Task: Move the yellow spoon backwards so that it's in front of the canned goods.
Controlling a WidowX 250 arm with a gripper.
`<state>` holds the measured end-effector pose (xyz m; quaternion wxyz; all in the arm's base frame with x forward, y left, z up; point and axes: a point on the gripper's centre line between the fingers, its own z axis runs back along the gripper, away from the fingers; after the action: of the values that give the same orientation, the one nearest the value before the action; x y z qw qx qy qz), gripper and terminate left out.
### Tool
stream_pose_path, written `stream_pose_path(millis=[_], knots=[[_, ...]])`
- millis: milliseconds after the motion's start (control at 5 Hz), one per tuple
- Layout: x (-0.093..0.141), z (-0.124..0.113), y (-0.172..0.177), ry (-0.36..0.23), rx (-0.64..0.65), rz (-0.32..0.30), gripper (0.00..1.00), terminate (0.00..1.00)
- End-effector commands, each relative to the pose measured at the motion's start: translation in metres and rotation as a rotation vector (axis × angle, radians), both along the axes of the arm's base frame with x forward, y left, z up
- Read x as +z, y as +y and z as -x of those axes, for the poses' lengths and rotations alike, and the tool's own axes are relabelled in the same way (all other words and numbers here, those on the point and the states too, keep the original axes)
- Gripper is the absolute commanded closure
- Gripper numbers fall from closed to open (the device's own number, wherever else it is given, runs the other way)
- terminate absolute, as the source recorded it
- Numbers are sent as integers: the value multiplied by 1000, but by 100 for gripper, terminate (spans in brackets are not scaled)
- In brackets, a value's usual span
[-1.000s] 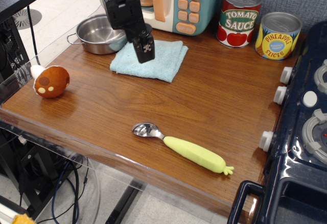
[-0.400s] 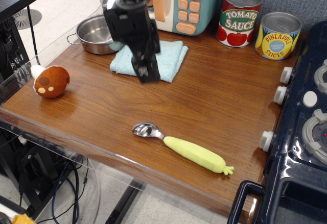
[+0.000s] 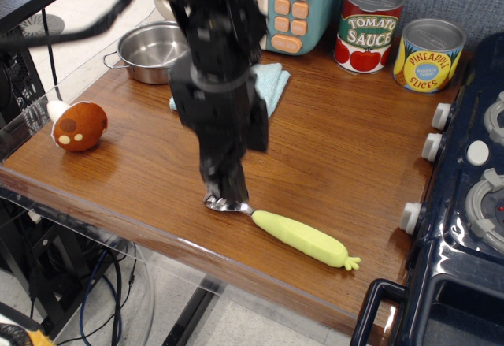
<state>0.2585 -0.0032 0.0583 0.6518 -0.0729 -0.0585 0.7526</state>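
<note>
A brown wooden tabletop (image 3: pixel 331 149) is being shown, edged at the front by a clear plastic strip, with a pale floor and dark cables being seen beneath it at the left. At nine o'clock on the surface, a brown toy drumstick (image 3: pixel 77 125) is being kept near the left edge. Toward eleven o'clock, a small steel pot (image 3: pixel 150 51) is being seen at the back, and just beside it a light blue cloth (image 3: pixel 269 86) is being partly covered by the arm. Near the centre, the black gripper (image 3: pixel 224 192) is being held low over the table, its tip being placed right at the metal bowl of the yellow spoon (image 3: pixel 295 236); motion blur and the dark body are hiding the fingers, so how far they are parted cannot be told, nor whether the bowl is actually being touched. The spoon is being left flat at six o'clock near the front edge, its handle being pointed toward four o'clock. At twelve o'clock a teal toy microwave (image 3: pixel 295 3) is being seen against the grey back wall. At one o'clock the canned goods (image 3: pixel 368 27) are being stood upright side by side, well apart from the spoon. At three o'clock a dark blue toy stove (image 3: pixel 472 204) with white knobs is being set against the table.
</note>
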Motion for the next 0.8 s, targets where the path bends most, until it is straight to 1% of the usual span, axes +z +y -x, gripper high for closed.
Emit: stream_pose_path(millis=[0,200,400,600], knots=[[2,10,-14,-48,-120,-12,0,0],[-6,7,-23,-33,-161,-27,0,0],[-20,2,-31,2,-196,-50,0,0],[-26,-5,-38,17,-200,-31,0,0]])
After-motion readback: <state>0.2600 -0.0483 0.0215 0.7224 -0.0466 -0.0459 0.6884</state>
